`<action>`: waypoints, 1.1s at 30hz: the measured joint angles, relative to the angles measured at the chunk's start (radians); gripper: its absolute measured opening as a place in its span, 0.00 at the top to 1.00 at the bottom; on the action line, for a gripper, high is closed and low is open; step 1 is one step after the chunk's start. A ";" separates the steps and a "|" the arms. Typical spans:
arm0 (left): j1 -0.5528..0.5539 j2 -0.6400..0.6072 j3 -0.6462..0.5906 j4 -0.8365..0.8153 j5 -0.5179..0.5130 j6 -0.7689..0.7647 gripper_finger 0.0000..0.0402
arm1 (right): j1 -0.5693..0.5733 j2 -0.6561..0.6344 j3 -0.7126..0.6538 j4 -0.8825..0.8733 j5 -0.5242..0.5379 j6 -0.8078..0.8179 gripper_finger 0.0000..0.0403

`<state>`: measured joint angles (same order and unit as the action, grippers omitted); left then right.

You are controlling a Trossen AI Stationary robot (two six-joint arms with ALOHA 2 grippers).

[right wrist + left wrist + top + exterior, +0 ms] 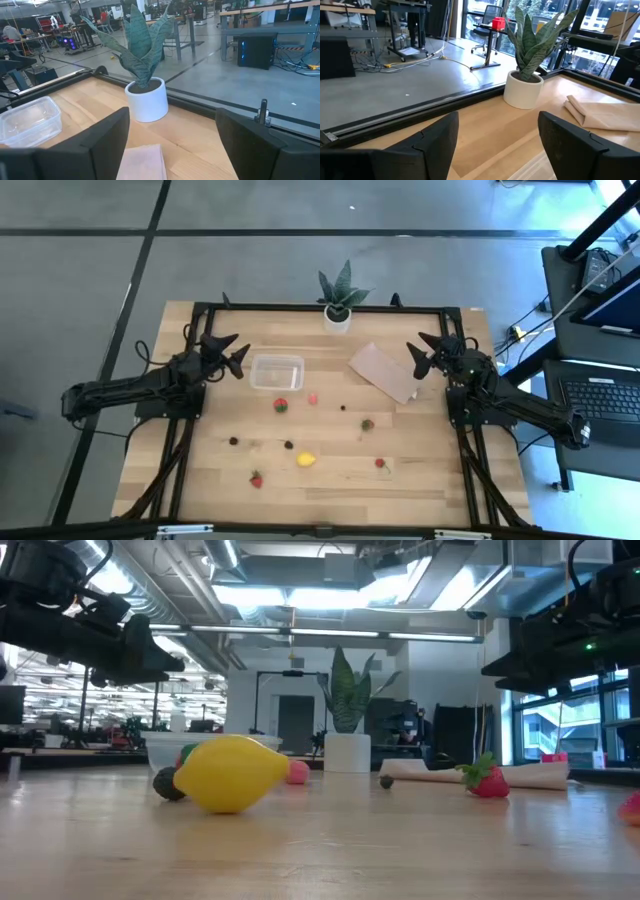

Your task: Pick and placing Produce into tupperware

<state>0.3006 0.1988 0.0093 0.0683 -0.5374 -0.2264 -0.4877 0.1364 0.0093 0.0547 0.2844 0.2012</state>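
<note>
Nothing packed yet, by the look of it: the tub (pixel 276 372) sits empty on the worktop (pixel 420 480), far-left of centre, w/ all the fruit loose nearer the front. Left gripper (pixel 232 356) hovers just beside the tub's left edge, fingers spread wide, nothing between them; the left wrist view shows both fingers (pixel 437 142) apart w/ bare wood in the gap. Right gripper (pixel 425 352) waits at the far right, by the tan sheet (pixel 384 370), fingers also wide open and empty, plant (pixel 339 298) straight ahead of both. Fruit count from above: a red-green strawberry (pixel 282 405) closest to the tub, just in front of it; pink piece (pixel 312 397) beside that; a tiny dark berry (pixel 343 407) mid-worktop; another strawberry (pixel 367 423) right of centre; two dark berries (pixel 234 441) and (pixel 289 445) further forward; lemon (pixel 306 459) near the front, looming big in the low view (pixel 232 773); two more red ones at (pixel 256 479) and (pixel 380 464). So approx nine pieces out, zero in. Task reads as barely begun, maybe 0% done; every piece still needs a pick and a drop. Best guess for first target is the strawberry by the tub, since it's nearest the left arm. Small round bits like the berries could roll or slip from the fingers, so I'd expect those to be the fiddly ones.
</note>
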 joint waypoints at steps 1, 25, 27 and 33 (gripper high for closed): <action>0.000 0.000 0.000 0.000 0.000 0.000 0.34 | 0.000 0.000 0.000 0.000 0.000 0.000 0.26; 0.000 0.000 0.000 0.000 0.000 0.000 0.34 | 0.000 0.000 0.000 0.000 0.000 0.000 0.26; 0.000 0.000 0.000 0.000 0.000 0.000 0.34 | 0.000 0.000 0.000 0.000 0.000 -0.001 0.26; 0.000 0.000 0.000 0.000 0.000 0.000 0.34 | 0.000 0.000 0.000 0.015 0.011 -0.175 0.26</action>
<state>0.3008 0.1989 0.0093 0.0681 -0.5373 -0.2264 -0.4879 0.1364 0.0093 0.0702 0.2950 0.0264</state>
